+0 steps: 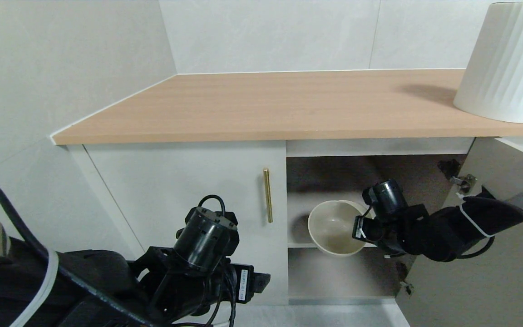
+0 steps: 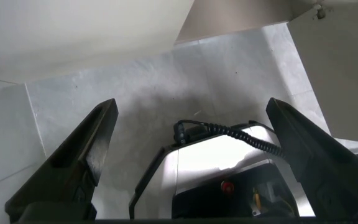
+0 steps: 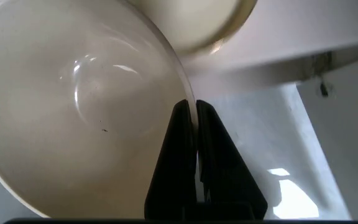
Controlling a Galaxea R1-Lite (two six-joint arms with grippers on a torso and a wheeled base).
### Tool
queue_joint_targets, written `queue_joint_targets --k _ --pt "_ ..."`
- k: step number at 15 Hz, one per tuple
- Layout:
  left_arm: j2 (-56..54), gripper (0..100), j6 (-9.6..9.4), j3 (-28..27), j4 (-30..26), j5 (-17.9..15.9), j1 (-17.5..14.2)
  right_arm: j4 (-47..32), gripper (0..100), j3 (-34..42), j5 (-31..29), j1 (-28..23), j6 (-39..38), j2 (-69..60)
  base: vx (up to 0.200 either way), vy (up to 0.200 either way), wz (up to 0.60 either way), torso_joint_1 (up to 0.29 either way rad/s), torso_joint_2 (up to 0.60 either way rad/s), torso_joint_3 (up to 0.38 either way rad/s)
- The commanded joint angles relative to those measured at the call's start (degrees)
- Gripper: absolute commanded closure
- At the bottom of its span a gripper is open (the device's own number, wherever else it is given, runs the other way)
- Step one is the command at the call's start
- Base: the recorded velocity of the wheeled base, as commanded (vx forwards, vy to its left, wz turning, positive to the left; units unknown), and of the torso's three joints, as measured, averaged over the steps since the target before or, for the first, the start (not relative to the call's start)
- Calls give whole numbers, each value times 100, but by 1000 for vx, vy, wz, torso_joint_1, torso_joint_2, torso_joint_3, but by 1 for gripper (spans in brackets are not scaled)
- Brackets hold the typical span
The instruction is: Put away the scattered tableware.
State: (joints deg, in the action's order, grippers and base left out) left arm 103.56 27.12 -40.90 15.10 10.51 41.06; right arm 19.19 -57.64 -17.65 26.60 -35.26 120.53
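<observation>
While right pincer (image 3: 191, 109) pinches rim of bowl (image 3: 86, 106), bowl hangs tilted just ahead of it, at edge of shelf (image 1: 298, 213) inside open cabinet (image 1: 175, 190): placing step, judged nearly done. Next: ease bowl forward onto shelf, level it, let go. Left pincer (image 2: 191, 112) spread, empty, aimed at floor (image 2: 166, 81). Pale round piece (image 3: 197, 25) just beyond right fingertips is cut off, likely second bowl. Bowl touching shelf or not: cannot tell.
</observation>
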Motion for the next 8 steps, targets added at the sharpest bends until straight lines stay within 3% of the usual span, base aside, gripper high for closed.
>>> queue_joint_targets --k 1,5,8 --pt "-2 0 3 3 1 4 -1 138 100 -28 -10 -129 -43 67 0 0 0 0 0 0" --pt "-2 0 3 3 1 4 -1 797 100 -169 -177 -507 -104 410 0 0 0 0 0 0" --pt "6 0 3 3 1 4 -1 823 100 -371 -300 -665 -227 647 0 0 0 0 0 0"
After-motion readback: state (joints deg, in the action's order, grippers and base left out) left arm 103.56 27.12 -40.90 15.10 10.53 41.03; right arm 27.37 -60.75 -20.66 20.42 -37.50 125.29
